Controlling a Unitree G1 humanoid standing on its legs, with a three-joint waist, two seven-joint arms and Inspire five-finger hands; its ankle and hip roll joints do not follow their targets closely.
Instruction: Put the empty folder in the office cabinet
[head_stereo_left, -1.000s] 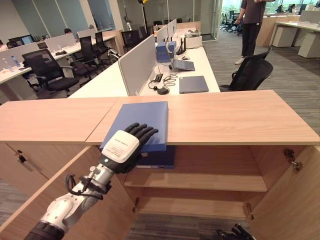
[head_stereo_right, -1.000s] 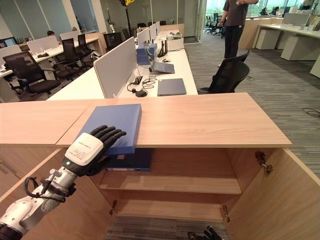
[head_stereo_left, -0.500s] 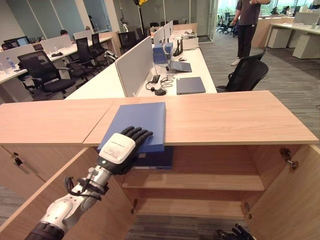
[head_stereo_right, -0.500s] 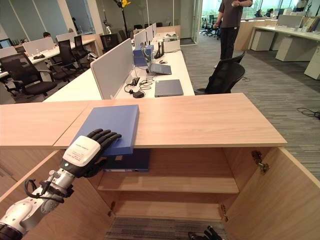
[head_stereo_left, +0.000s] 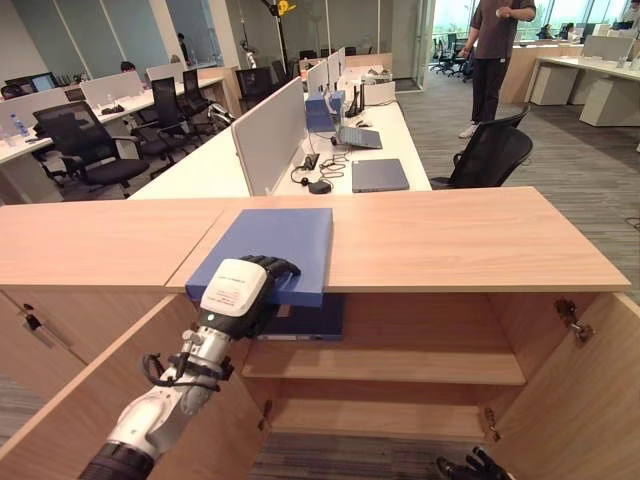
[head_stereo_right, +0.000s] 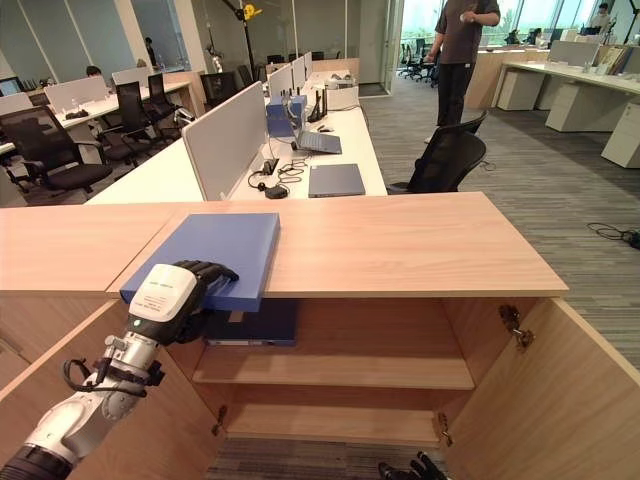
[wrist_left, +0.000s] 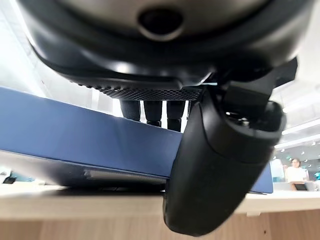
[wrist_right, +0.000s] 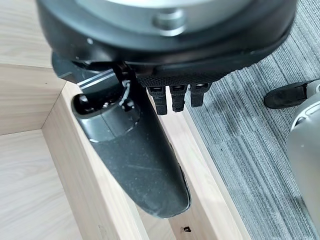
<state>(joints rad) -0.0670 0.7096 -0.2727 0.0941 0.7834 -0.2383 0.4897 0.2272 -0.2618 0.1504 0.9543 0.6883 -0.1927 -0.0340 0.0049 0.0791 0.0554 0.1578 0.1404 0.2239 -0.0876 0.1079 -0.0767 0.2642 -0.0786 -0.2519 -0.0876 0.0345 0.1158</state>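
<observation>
Cabinet (head_stereo_left: 420, 240) stands open below my left hand (head_stereo_left: 238, 292), doors swung wide. Blue folder (head_stereo_left: 268, 252) lies on the cabinet top, its near edge overhanging. Since half a second ago my fingers have curled over that edge, thumb beneath, pinching it. Grasp looks made; lifting comes next. Right hand (wrist_right: 150, 125) hangs low, fingers relaxed.

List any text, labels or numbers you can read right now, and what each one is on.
White plate on the back of the left hand: faint grey print, too small to read.
Blue folder on the cabinet top, held at its near edge by that hand: no label or writing shows on its cover.
Dark folder on the shelf below: nothing readable.
Right hand: no print.
No other signs or numbers can be read.
</observation>
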